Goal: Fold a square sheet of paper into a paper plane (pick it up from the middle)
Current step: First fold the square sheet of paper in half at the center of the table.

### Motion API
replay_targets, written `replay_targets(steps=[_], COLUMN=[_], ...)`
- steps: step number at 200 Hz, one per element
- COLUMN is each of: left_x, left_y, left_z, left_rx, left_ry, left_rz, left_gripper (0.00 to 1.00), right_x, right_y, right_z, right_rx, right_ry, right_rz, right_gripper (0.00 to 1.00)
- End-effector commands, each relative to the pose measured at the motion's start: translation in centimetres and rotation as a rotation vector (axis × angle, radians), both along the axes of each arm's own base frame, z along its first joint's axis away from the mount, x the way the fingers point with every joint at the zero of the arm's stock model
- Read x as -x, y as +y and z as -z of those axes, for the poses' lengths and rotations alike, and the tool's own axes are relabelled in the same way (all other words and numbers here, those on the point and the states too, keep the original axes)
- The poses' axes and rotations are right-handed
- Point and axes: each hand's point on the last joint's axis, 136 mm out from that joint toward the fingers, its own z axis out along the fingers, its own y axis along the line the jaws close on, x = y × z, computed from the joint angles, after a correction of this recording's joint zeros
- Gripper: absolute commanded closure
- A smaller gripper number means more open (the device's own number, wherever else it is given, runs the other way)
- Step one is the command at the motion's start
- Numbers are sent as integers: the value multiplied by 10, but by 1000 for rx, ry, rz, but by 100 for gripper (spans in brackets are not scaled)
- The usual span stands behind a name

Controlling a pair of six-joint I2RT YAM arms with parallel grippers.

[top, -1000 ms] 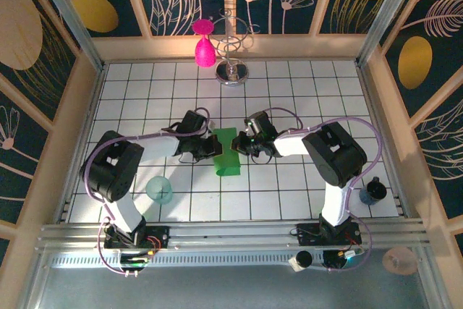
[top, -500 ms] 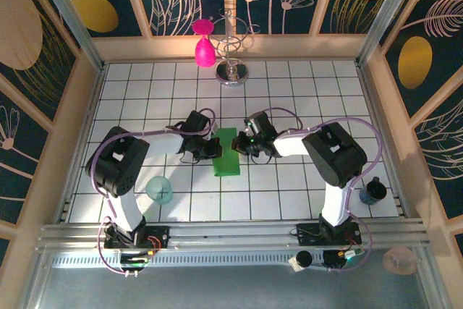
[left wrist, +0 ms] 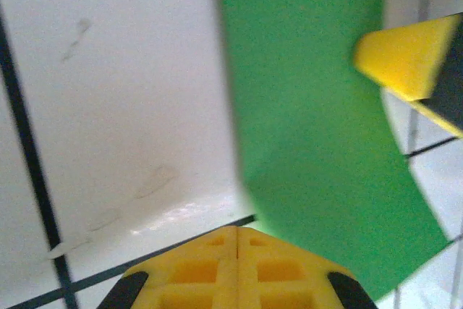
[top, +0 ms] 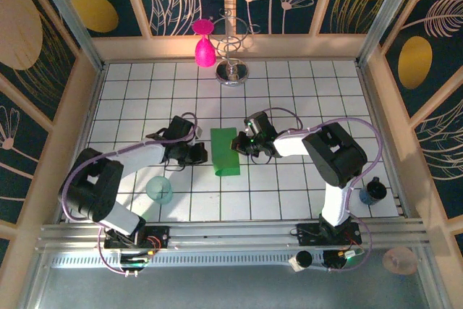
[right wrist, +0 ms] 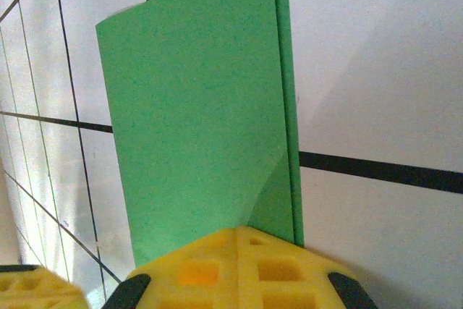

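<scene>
Count: 1 bright green paper sheet [top: 225, 151], 2 cups, 1 stand, 1 pink object.

The sheet is folded into a narrow rectangle and lies mid-tabletop between the two arms, long side running near to far. The right wrist view shows two layers, with a thin strip of the lower one showing along the long edge.

Left end effector [top: 202, 154]: fingers closed tip to tip, nothing held. It sits just left of the sheet, with a gap visible from above.

Right end effector [top: 236, 145]: fingers closed, tips down on the sheet's right edge. The paper lies face-on under the closed seam and bows up slightly there. Can't tell if any layer is pinched.

White tiled tabletop [top: 304, 99] with a black grid.

Other items:
- Translucent teal round cup [top: 160, 189], near-left, apart from the sheet.
- Dark cup [top: 374, 192], at the right edge.
- Wire metal stand on a round base [top: 233, 72], far centre.
- Pink teardrop-shaped object [top: 205, 53], just left of the stand.
</scene>
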Motion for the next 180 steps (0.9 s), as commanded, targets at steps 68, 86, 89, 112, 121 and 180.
replay_targets(steps=[68,86,89,112,121,180], left_x=[-9,4,6,25,34,84], left_y=[-56,-51,-50,-29,-20,22], left_z=[21,33,35,48,53,74], left_rx=[76,51,45,-31,-60,-155], left_ry=[65,105,110,154,170,270], left_rz=[78,90,91,79,74,12], left_gripper=[96,96,96,96,96,96], right_x=[92,92,92,93,93,86], right_y=[-118,-118,-118,-118,-119,-118], right_z=[113,114,114,115,116,114], right_rx=[535,536,536,540,541,542], right_ry=[363,364,365,368,370,352], right_rz=[69,67,67,67,68,87], right_gripper=[99,99,99,99,99,100])
